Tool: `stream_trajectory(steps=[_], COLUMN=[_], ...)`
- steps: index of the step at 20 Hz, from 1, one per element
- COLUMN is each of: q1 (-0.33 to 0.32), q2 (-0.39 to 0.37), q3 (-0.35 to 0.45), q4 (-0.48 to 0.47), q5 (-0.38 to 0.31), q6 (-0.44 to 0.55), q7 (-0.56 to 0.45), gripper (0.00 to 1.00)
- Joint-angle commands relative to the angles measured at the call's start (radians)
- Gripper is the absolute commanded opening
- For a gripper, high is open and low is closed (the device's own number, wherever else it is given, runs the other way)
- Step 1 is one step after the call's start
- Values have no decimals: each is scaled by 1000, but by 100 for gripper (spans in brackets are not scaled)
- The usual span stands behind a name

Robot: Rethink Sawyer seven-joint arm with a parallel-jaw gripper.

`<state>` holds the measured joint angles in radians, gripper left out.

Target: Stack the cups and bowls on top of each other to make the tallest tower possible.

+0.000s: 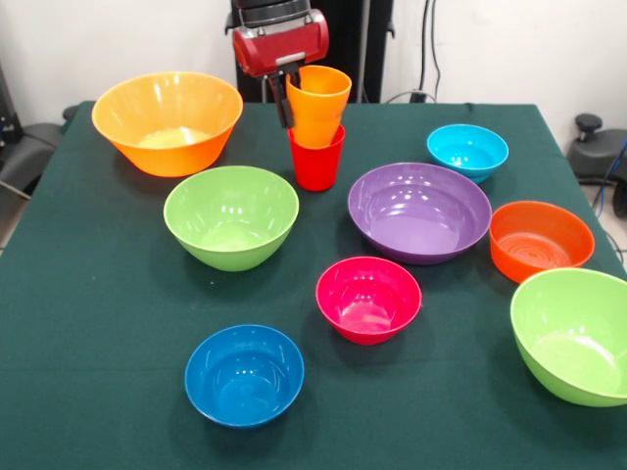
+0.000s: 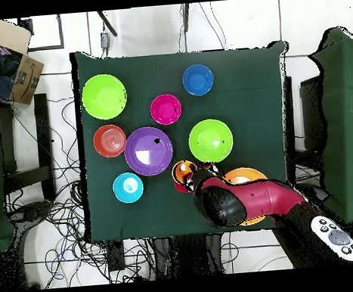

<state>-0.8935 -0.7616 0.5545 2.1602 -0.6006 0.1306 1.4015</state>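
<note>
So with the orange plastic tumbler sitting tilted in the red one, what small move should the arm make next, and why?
Probably let go and lift straight up. The orange plastic tumbler already sits in the red plastic tumbler, leaning slightly, with the gripper at its rim. The gripper is closed on the orange tumbler. A straight rise seems least likely to tip the pair; the small pink plastic bowl could follow.

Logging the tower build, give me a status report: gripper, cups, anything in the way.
Gripper at orange cup's rim, gripping it. Orange cup nested in red cup, slightly tilted. Bowls all loose on table; purple bowl nearest, apart from the stack.
</note>
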Motion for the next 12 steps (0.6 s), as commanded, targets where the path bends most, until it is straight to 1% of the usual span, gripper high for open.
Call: stream_trajectory(steps=[1,6,12], q1=[7,-1,-11], q2=[31,30,11], q3=[-33,-33,-26], q4=[-24,-12,12], q5=[-57,-54,-42], q6=[92,103,120], q7=[32,28,26], gripper=[0,0,0])
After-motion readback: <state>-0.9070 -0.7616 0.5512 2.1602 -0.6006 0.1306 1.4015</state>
